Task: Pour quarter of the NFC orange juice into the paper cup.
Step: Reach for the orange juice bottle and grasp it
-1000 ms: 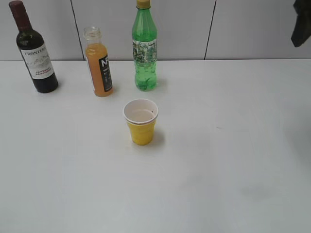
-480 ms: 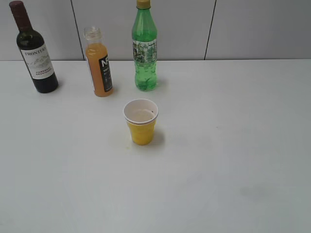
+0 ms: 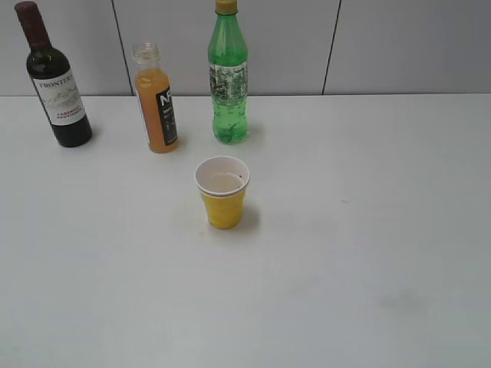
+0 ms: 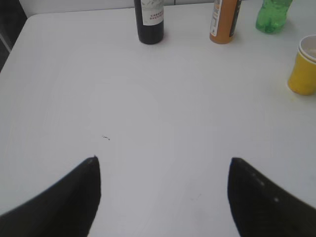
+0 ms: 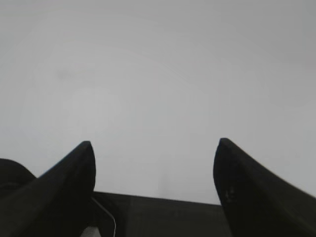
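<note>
The small clear plastic bottle of orange juice (image 3: 156, 100) stood upright and uncapped at the back of the white table (image 3: 345, 268), between a dark wine bottle (image 3: 54, 80) and a tall green plastic bottle (image 3: 228, 77). The yellow paper cup (image 3: 222, 192) stood in front, apart. The left gripper (image 4: 163, 165) and right gripper (image 5: 153, 148) were spread wide, holding nothing.

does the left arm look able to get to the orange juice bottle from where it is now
Probably yes. In the left wrist view the left gripper is open over bare table, and the orange juice bottle stands ahead, apart from the wine bottle and green bottle, with nothing between.
</note>
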Controlling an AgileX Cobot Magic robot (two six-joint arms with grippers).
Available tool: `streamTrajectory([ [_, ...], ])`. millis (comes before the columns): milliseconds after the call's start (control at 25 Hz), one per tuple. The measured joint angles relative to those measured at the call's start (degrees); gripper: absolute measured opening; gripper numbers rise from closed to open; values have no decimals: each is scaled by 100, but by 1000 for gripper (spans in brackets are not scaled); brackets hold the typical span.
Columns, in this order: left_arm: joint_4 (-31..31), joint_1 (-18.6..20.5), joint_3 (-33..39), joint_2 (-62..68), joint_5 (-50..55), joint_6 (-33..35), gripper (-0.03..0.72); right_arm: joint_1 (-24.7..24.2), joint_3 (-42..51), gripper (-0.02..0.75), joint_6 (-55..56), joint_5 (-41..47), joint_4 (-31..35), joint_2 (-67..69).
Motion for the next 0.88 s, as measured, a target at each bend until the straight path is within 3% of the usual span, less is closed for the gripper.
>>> streamTrajectory([
  [400, 0, 0, 0, 0, 0, 0, 587, 0, 5, 590, 5, 2, -37, -2217],
  [720, -21, 0, -20, 0, -123, 0, 587, 0, 5, 590, 101, 25, -104, -2379],
  [880, -27, 0, -80, 27, -733, 0, 587, 0, 5, 590, 108, 25, -104, -2379],
])
